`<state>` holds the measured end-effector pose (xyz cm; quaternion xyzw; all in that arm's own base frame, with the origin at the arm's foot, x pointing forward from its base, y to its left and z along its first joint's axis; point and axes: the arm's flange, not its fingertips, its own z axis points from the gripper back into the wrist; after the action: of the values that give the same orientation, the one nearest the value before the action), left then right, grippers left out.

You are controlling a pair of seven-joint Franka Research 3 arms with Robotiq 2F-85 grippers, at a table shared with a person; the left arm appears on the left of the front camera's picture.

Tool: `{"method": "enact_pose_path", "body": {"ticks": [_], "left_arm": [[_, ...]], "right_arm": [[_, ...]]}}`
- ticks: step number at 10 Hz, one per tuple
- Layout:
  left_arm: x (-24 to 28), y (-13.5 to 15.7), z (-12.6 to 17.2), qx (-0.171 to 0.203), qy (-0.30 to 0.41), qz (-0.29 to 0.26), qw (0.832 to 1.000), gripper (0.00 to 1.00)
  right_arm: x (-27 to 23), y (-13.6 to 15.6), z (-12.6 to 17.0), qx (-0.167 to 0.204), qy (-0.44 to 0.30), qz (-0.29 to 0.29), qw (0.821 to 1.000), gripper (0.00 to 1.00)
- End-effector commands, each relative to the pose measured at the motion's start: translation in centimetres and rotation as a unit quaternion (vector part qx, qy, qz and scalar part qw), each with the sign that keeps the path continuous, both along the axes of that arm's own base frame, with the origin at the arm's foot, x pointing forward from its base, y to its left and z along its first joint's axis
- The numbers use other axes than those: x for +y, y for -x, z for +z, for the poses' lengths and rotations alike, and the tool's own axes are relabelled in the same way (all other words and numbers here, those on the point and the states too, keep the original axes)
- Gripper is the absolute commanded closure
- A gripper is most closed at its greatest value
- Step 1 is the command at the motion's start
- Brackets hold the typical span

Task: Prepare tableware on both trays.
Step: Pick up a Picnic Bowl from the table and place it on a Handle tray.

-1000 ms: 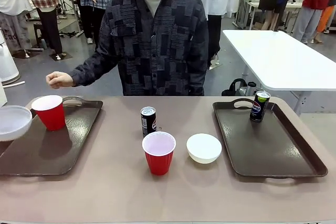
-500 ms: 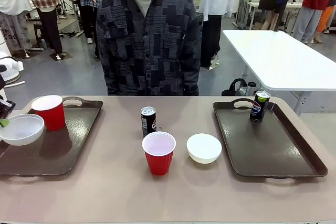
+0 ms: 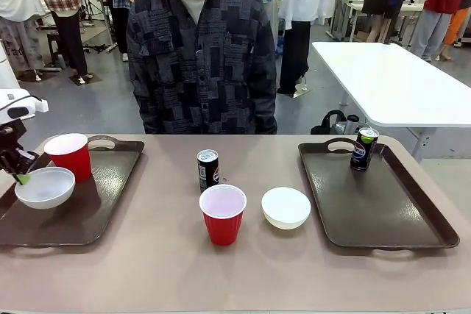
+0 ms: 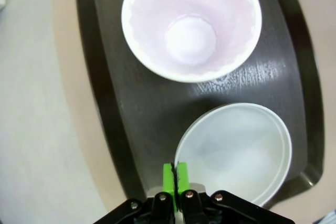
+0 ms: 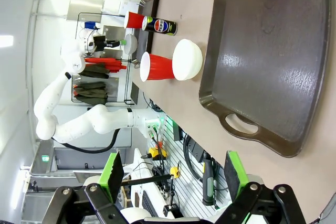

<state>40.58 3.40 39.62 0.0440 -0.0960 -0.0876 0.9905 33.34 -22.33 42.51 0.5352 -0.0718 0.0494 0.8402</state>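
My left gripper (image 3: 18,175) is shut on the rim of a white bowl (image 3: 45,187), holding it low over the left tray (image 3: 107,200) beside a red cup (image 3: 70,156). From the left wrist, the green pads (image 4: 169,174) pinch the bowl's (image 4: 236,150) edge, with the cup (image 4: 191,22) just beyond on the tray (image 4: 113,108). A dark can (image 3: 208,170), a second red cup (image 3: 222,213) and a second white bowl (image 3: 285,207) stand mid-table. The right tray (image 3: 383,207) holds one can (image 3: 363,148). My right gripper (image 5: 173,174) hangs open off that tray's (image 5: 262,61) end.
A person in a dark patterned shirt (image 3: 199,56) stands at the far side, hands off the table. A white table (image 3: 390,82) stands behind on the right. Bare tabletop (image 3: 162,255) lies between the trays in front.
My left gripper has carried the bowl down and to the right, to beside the red cup over the left tray. The person has drawn their arm back.
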Motion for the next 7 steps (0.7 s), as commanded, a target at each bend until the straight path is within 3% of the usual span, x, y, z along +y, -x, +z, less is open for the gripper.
{"method": "enact_pose_path", "body": {"ticks": [1,3,4,5,6,7], "left_arm": [[-1.0,5.8,-5.7,-0.012,0.001,-0.009,1.000,0.98],[-1.1,6.2,-7.3,-0.002,-0.015,-0.015,1.000,0.98],[-1.2,6.1,-7.2,0.003,-0.015,-0.016,1.000,0.38],[-1.2,6.2,-6.5,0.006,-0.011,-0.012,1.000,0.38],[-1.2,6.4,-5.8,0.011,-0.007,-0.009,1.000,0.00],[-1.3,6.7,-5.0,0.015,-0.013,-0.005,1.000,0.77]], "right_arm": [[0.0,0.0,0.0,-0.001,-0.003,0.000,1.000,0.00],[0.0,0.0,0.0,-0.001,-0.003,0.000,1.000,0.00],[0.0,0.0,0.0,-0.001,-0.003,0.000,1.000,0.00],[0.0,0.0,0.0,-0.001,-0.003,0.000,1.000,0.00],[0.0,0.0,0.0,-0.001,-0.003,0.000,1.000,0.00],[0.0,0.0,0.0,-0.001,-0.003,0.000,1.000,0.00]]}}
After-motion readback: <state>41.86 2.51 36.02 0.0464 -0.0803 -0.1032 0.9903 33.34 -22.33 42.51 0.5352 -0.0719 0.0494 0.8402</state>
